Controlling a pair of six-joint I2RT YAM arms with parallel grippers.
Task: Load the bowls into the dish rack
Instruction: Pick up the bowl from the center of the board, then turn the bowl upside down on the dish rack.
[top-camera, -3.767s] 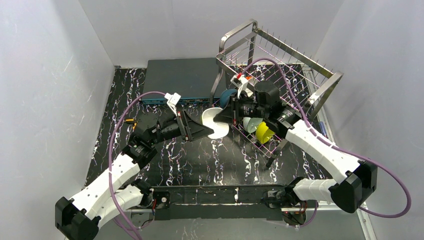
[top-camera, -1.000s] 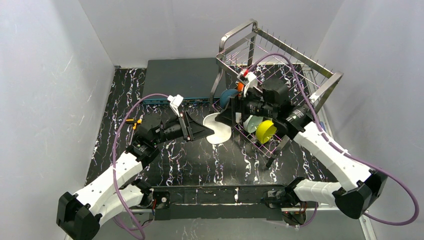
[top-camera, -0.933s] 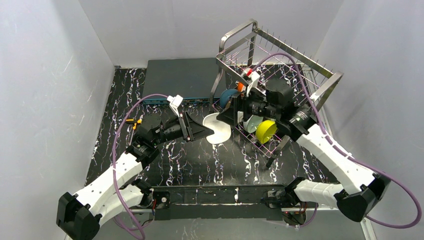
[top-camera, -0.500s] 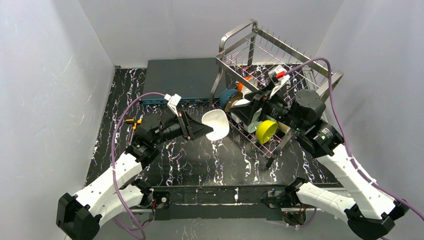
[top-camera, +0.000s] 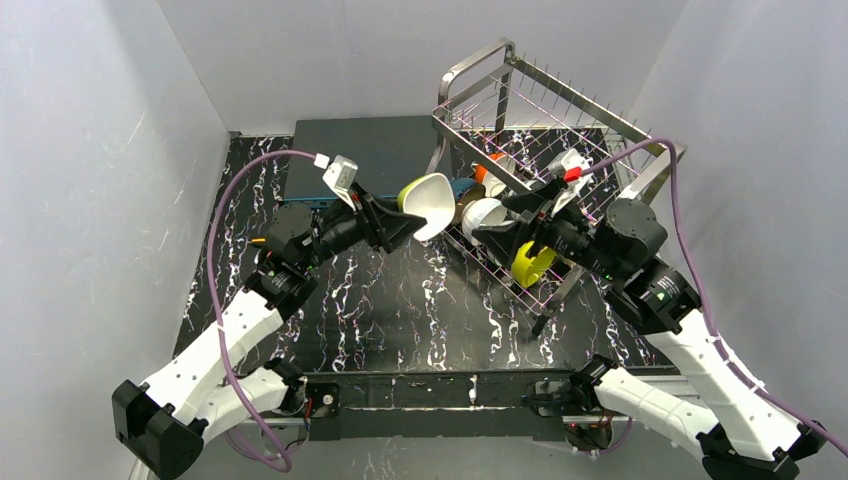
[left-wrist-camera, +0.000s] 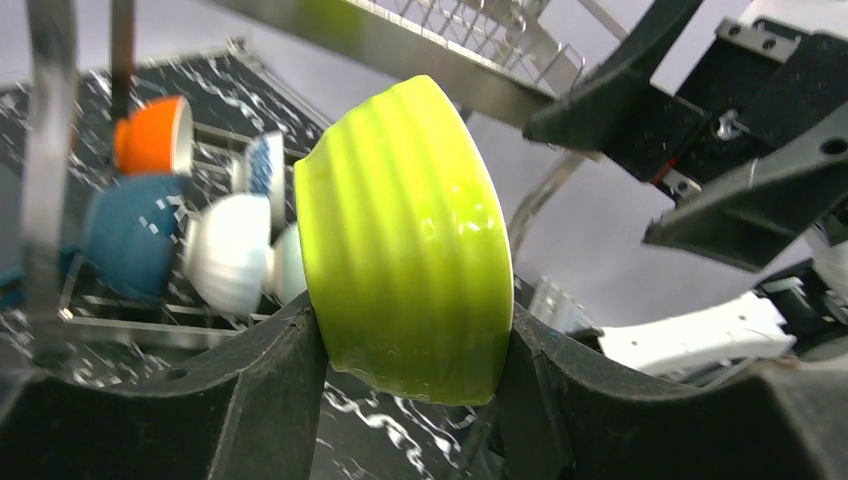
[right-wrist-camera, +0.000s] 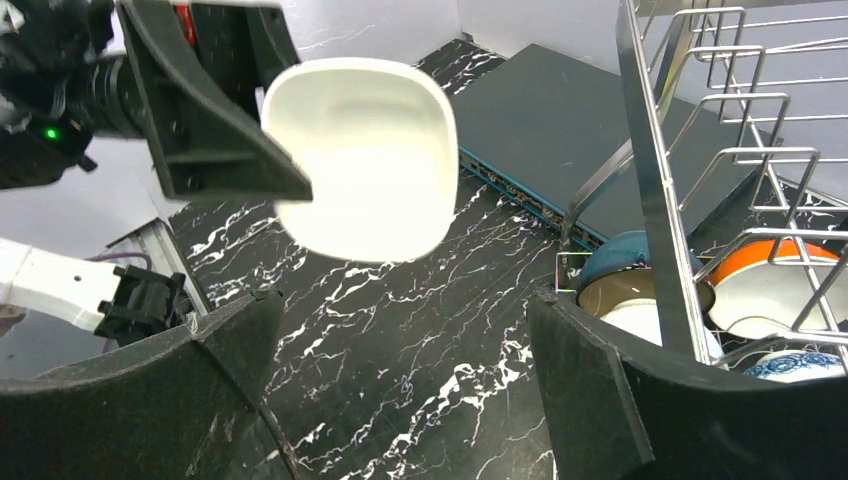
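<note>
left pincer (left-wrist-camera: 408, 325): grips yellow-green bowl (left-wrist-camera: 400, 225) | right pincer (right-wrist-camera: 400, 335): wide open | bowl: beside dish rack (right-wrist-camera: 652, 150), seemingly apart

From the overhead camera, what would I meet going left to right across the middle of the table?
Held lime bowl → white bowl in the rack → yellow bowl → dish rack, its right end frame.

Yellow-green bowl (left-wrist-camera: 400, 240) tilted, beside dish rack (right-wrist-camera: 654, 150)

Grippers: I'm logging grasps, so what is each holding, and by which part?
The left gripper holds the yellow-green bowl, fingers pressed on opposite sides of its ribbed outer wall. The right gripper is open and holds nothing.
</note>
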